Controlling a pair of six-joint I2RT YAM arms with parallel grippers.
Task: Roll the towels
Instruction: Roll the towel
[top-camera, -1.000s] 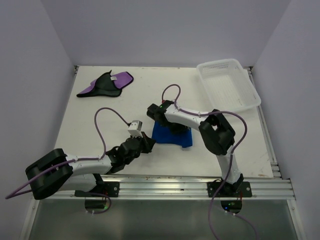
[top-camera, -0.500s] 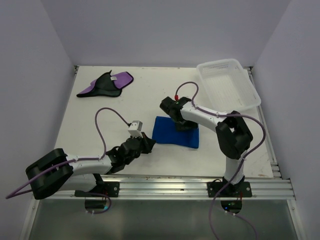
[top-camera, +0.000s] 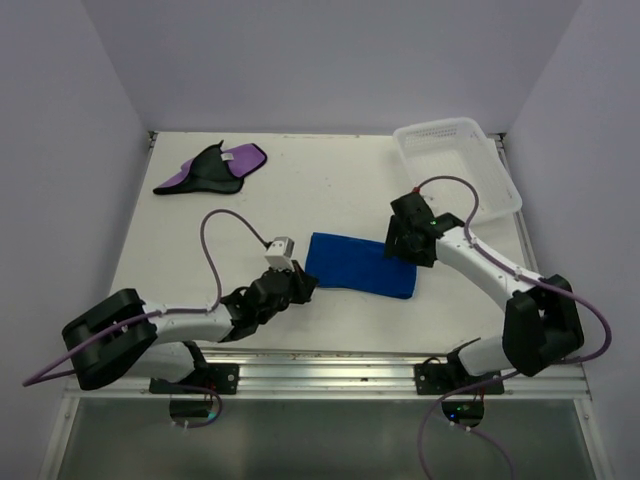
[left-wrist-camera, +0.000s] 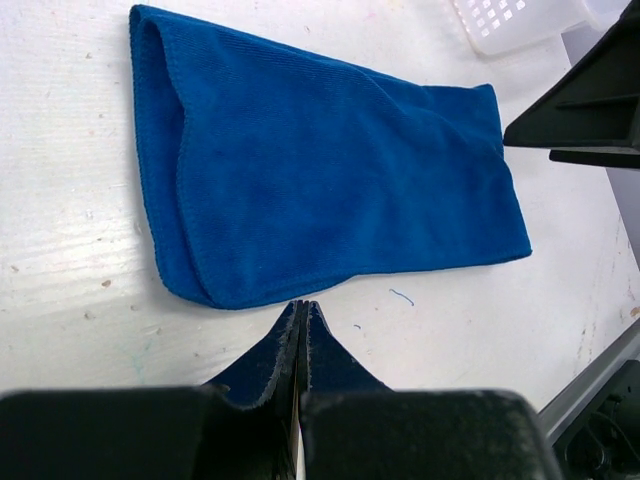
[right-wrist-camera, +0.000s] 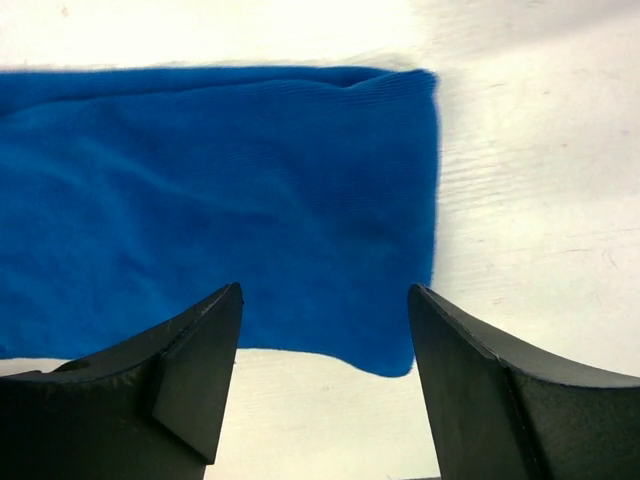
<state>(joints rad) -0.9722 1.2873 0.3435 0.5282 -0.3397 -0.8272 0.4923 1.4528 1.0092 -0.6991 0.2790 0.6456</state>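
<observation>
The blue towel (top-camera: 358, 265) lies flat in a long strip at the table's middle; it also shows in the left wrist view (left-wrist-camera: 330, 190) and the right wrist view (right-wrist-camera: 220, 190). My left gripper (top-camera: 303, 285) is shut and empty, its tips (left-wrist-camera: 302, 304) hovering by the towel's near left edge. My right gripper (top-camera: 400, 250) is open and empty over the towel's right end (right-wrist-camera: 325, 292). The purple towel (top-camera: 215, 168) with its black side and white tag lies crumpled at the far left, away from both grippers.
A white mesh basket (top-camera: 455, 165) stands at the far right corner; its corner shows in the left wrist view (left-wrist-camera: 510, 20). Walls close the table on three sides. The right arm (left-wrist-camera: 590, 100) stands just past the towel's right end.
My right gripper has moved to the right across the blue towel, which went from a bunched fold to a long flat strip. The left gripper has edged up to the towel's edge.
</observation>
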